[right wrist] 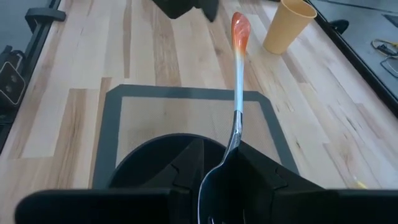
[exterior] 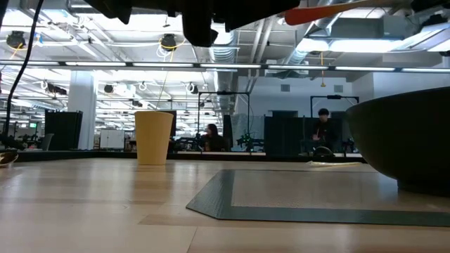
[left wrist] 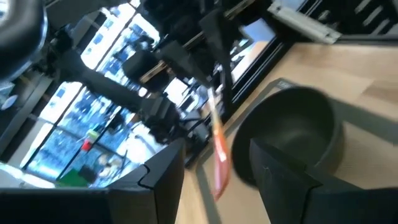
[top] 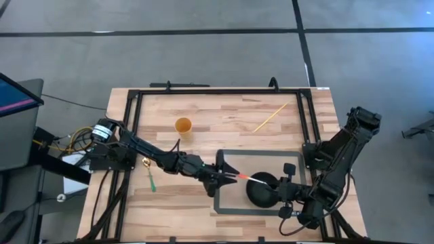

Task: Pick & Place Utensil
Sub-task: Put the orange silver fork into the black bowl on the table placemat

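While right fingers (right wrist: 233, 163) pinch fork (right wrist: 237, 68), left fingers (top: 227, 176) gape beside.

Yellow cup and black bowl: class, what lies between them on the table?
In the high view, between the yellow cup and the black bowl lie bare wooden table and the grey mat's near edge.

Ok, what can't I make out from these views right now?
- Fork head: right wrist view, buried between the right gripper fingers and cut off by the frame edge.
- Whether the left gripper touches the fork handle: too small in the high view, blurred in the left wrist view.
- Black bowl: low view, cut off by the frame edge.
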